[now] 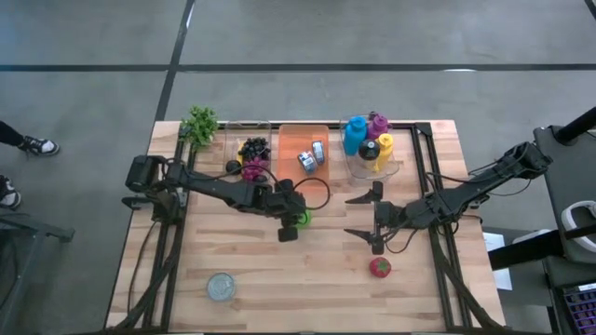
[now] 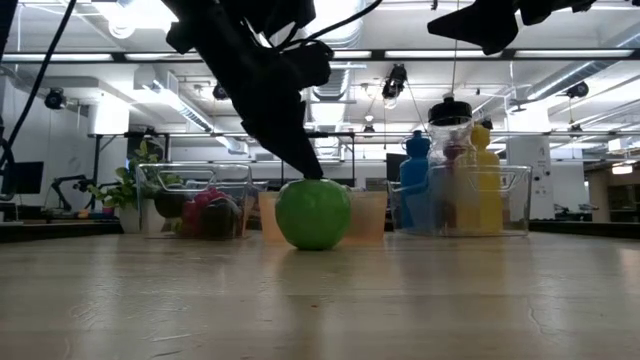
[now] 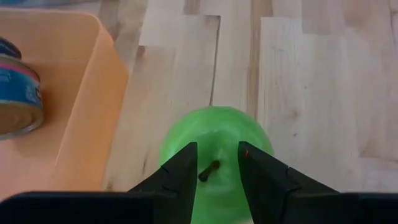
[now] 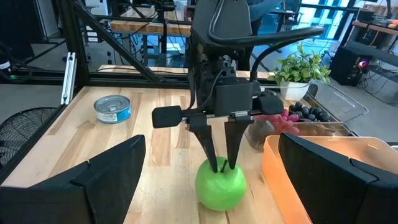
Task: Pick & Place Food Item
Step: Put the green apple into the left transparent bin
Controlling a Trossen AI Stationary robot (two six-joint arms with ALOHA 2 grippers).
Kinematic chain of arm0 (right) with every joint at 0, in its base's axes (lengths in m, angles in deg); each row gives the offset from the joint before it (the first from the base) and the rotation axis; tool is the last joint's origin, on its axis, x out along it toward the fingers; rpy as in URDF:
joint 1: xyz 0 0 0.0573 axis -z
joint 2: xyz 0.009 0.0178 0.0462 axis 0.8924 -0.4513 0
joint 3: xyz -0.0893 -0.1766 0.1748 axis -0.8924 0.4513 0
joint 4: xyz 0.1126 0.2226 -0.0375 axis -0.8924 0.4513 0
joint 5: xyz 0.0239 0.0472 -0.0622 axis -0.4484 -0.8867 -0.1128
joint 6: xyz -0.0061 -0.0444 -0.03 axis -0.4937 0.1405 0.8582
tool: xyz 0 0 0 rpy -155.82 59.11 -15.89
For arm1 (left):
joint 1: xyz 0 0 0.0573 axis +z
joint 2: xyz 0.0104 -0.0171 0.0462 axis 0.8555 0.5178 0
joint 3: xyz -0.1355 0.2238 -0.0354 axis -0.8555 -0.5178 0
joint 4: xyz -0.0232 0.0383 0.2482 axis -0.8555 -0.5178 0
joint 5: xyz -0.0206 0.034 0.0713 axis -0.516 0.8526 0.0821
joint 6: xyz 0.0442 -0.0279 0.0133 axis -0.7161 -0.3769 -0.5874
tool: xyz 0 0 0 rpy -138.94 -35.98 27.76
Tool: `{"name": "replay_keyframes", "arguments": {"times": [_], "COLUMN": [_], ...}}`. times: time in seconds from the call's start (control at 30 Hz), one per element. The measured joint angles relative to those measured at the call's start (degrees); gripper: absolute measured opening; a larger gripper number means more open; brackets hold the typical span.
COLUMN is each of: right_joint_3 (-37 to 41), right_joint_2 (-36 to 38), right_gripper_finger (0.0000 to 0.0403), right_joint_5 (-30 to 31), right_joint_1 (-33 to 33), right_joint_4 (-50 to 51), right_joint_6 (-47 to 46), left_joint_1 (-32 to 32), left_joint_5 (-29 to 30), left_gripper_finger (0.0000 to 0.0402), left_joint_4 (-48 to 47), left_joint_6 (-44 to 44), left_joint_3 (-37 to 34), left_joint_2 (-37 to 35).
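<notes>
A green apple rests on its base on the wooden table, near the middle and just in front of the orange tray. My left gripper comes down on it at a slant from the table's left. It is narrowly open, with the apple's short dark stem free in the gap. My right gripper hangs wide open above the table to the right of the apple, facing it and touching nothing. My left gripper sets its two fingertips on the apple's top, one on each side of the stem, which neither finger touches. The fingers slant down from the table's left. The apple stands upright on the table.
The orange tray holds cans. To its left stands a clear bin with grapes and a green plant, to its right a clear bin of bottles. A red strawberry and a tin can lie nearer the front edge.
</notes>
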Motion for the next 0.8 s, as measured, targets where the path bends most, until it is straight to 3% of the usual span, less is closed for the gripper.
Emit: {"name": "replay_keyframes", "arguments": {"times": [0.23,0.47,0.8], "right_joint_3": [0.0,0.0,0.0], "right_joint_2": [0.0,0.0,-0.02], "right_gripper_finger": [0.0366,0.0366,0.0366], "right_joint_5": [0.01,0.02,0.04], "right_joint_1": [0.0,0.0,0.07], "right_joint_4": [0.0,0.11,0.07], "right_joint_6": [0.02,0.02,0.28], "left_joint_1": [0.0,0.0,0.12], "left_joint_5": [0.0,0.0,-1.73], "left_gripper_finger": [0.0118,0.0118,0.0118], "left_joint_4": [-0.94,-3.58,-2.77], "left_joint_6": [-6.23,-6.52,-6.33], "left_joint_3": [-0.02,-0.09,-0.09], "left_joint_2": [-0.91,-4.8,-4.11]}}
